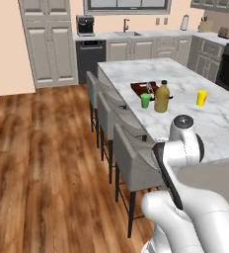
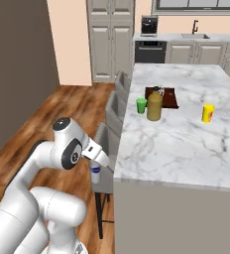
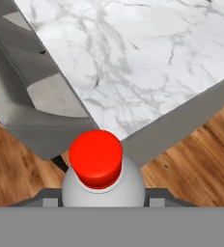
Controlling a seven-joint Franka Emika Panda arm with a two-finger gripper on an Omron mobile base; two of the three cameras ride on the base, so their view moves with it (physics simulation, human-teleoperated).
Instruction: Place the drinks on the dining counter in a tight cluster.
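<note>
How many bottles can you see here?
2: a tall amber bottle on the marble counter beside the brown tray, and a pale red-capped bottle in the gripper. Others may be hidden.

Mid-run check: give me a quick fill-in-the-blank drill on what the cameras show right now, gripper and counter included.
1. The cap of the small pale bottle held in the gripper is ____.
2. Beside the yellow juice bottle on the dining counter stands a ____ cup.
3. The brown tray lies ____ the juice bottle as seen from the robot.
4. The held bottle hangs over the ____, not yet above the marble.

Missing words: red; green; behind; stools
</note>
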